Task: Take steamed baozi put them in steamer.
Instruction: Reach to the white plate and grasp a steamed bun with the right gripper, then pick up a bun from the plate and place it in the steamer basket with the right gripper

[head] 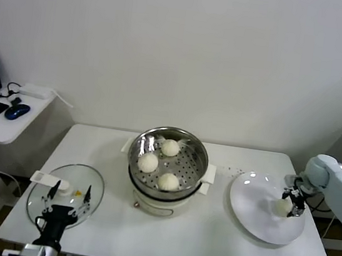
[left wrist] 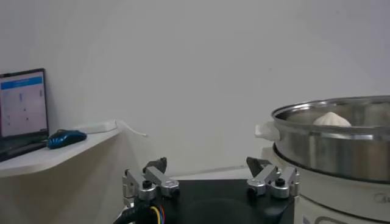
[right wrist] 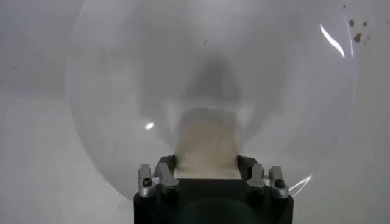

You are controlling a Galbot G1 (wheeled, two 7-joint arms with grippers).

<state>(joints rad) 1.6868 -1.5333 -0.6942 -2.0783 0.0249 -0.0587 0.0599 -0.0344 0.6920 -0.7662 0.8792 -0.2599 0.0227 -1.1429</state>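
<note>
Three small round cream-white dough buns (head: pixel 159 162) already sit in the round shiny steel steamer basket (head: pixel 199 164) in the middle of the head view, and one last bun (head: pixel 283 207) is on the flat white plate (head: pixel 254 215) at the right of the frame. The right gripper (head: pixel 291 204) is down on that plate with its fingers closing around the bun; in the right wrist view the soft bun (right wrist: pixel 206 150) fills the space between the two fingers (right wrist: pixel 166 175). It is not lifted yet, as far as I can tell. The steamer lies to the left of this bun in the head view, well apart from it, past the plate's rim. So I think the next move is up, then across to the left, to the bare spot at the right side of the basket. The right arm is the near one. The left gripper (head: pixel 68 198) waits at the lower left, spread wide with nothing in it, over the round glass lid (head: pixel 91 179).
</note>
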